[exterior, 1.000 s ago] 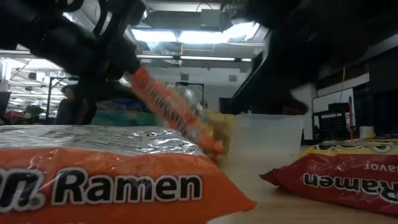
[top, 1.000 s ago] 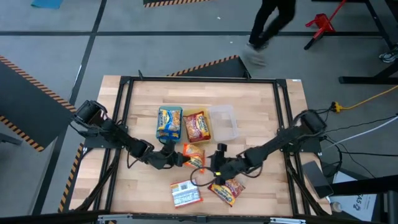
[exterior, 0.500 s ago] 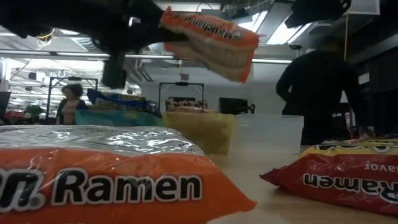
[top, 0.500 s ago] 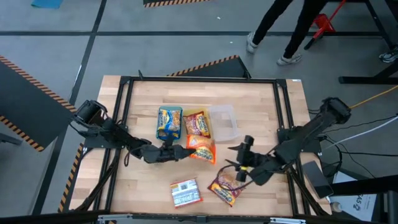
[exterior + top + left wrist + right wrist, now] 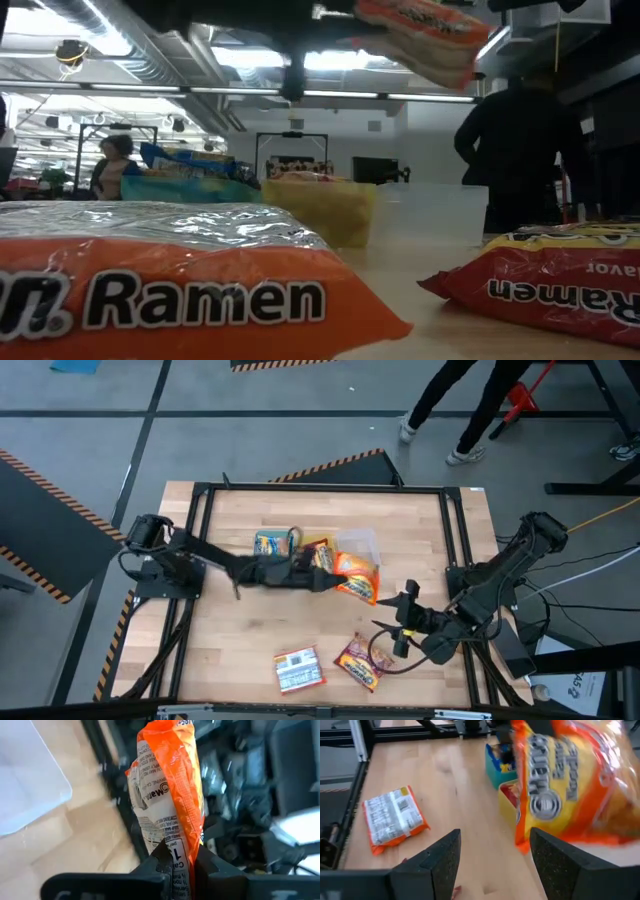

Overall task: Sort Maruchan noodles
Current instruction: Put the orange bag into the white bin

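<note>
Left gripper [image 5: 322, 577] is clamped on one end of an orange packet [image 5: 357, 576], which is held in the air above the clear tray [image 5: 366, 543]; in the left wrist view the crinkled end is seen pinched between the two dark fingers [image 5: 155, 862]. Right gripper [image 5: 404, 622] hangs over the near right part of the table [image 5: 230, 630] with its fingers spread and nothing between them.

Sorting is judged to be partly done: a blue-yellow packet [image 5: 268, 544] lies in the green tray [image 5: 185, 188], a red packet [image 5: 318, 551] is seen in the yellow tray [image 5: 320, 210], and the clear tray appears to hold nothing yet. Two packets are left loose on the wood: an orange one [image 5: 298, 669] lying back-side up near the front edge, and a red one [image 5: 359, 662] just beside the right gripper.

Little stands in the way; the black frame rail [image 5: 320, 488] runs around the table, and a person's legs [image 5: 450, 405] are seen on the floor beyond it, well apart from the arms
</note>
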Robot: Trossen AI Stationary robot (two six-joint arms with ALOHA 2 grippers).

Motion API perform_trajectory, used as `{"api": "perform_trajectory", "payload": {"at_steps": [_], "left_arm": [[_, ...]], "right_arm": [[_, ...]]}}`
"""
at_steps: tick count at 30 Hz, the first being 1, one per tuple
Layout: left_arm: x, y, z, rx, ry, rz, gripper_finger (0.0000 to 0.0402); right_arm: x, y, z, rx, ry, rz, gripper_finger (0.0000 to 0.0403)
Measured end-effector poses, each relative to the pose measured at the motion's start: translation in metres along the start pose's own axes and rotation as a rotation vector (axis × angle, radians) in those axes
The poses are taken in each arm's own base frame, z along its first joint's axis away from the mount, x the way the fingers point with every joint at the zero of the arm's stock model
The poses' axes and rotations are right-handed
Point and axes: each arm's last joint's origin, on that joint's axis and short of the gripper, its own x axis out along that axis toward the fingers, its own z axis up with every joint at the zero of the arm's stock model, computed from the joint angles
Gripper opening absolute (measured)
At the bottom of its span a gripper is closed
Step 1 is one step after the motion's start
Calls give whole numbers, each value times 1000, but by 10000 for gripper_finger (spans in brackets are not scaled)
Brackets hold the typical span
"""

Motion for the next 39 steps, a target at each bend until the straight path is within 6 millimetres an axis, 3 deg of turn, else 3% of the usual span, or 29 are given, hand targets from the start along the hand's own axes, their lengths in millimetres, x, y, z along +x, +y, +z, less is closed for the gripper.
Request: {"api": "perform_trajectory", "payload": {"at_steps": [8,14,18,29,33,39], "left_arm": [[25,0,85,120,271,198,17],[23,1,150,255,248,215,17],[16,10,177,310,244,231,17],[6,24,199,442,305,240,17],[16,31,201,411,362,276,16],[54,22,207,469,513,300,16]], "right_arm": [[-12,10,-7,49,11,64,223],[-18,13,-9,79,-9,66,223],[-17,13,-9,80,-10,59,223],[-11,17,-15,64,-11,26,223],[-9,18,-17,72,-5,21,223],[-9,19,-17,95,3,28,223]]}}
